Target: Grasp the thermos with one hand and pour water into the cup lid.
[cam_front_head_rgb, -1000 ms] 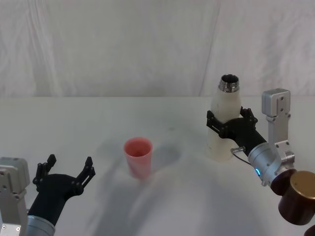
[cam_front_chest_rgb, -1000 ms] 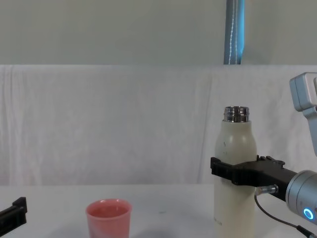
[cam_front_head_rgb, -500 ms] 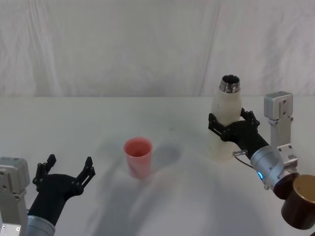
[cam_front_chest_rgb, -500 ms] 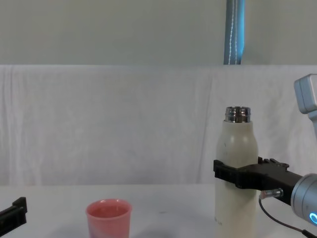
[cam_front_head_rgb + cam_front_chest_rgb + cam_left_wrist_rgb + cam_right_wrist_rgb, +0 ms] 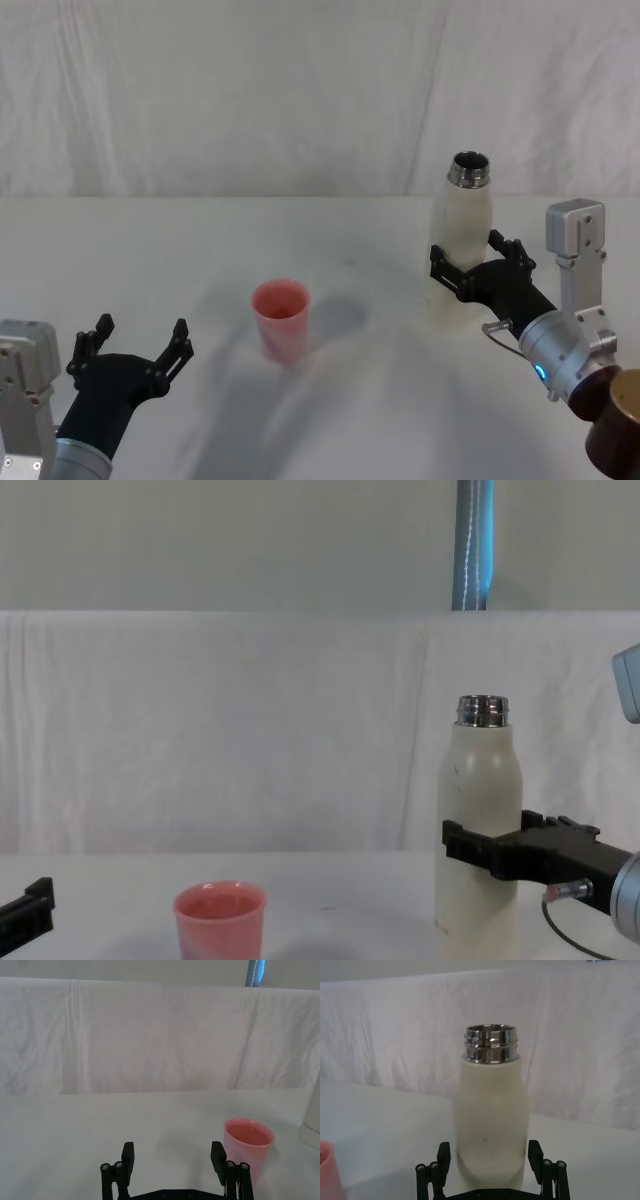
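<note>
Both fingers of the right pincer (image 5: 477, 271) were seen spread to either side of the upright thermos (image 5: 461, 235), not visibly clamped, while the cup lid (image 5: 281, 318) stood well apart toward the parked, open left pincer (image 5: 135, 353) on the tabletop (image 5: 200, 240).

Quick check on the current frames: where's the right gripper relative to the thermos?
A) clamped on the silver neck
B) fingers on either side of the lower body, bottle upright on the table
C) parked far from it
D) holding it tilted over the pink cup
B: the right gripper has a finger on each side of the thermos body, low down, and in the chest view the bottle stands upright on the table, well apart from the cup lid.
</note>
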`<state>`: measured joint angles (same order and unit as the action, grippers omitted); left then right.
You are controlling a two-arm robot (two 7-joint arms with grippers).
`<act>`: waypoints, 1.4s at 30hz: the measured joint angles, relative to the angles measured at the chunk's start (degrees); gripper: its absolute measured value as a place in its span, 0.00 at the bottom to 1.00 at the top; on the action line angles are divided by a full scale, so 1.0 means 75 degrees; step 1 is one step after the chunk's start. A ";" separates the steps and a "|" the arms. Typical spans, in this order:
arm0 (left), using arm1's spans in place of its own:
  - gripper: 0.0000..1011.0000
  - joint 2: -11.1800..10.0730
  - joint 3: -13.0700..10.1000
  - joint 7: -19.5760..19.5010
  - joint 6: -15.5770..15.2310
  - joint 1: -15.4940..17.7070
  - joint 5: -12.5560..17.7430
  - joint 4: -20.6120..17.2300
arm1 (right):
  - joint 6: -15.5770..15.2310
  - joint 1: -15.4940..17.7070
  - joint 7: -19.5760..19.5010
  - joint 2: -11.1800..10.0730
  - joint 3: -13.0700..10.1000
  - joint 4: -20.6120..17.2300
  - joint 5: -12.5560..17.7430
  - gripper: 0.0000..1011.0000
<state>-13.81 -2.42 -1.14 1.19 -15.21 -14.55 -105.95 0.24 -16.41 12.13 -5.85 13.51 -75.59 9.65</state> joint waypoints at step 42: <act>0.99 0.0000 0.0000 0.0000 0.0000 0.0000 0.0000 0.0000 | 0.0426 0.2059 -0.0874 0.0000 -0.0324 -0.2249 -0.0334 0.99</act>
<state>-13.80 -2.41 -1.14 1.19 -15.21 -14.54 -105.95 3.43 -0.97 5.57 -5.85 11.08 -92.45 7.15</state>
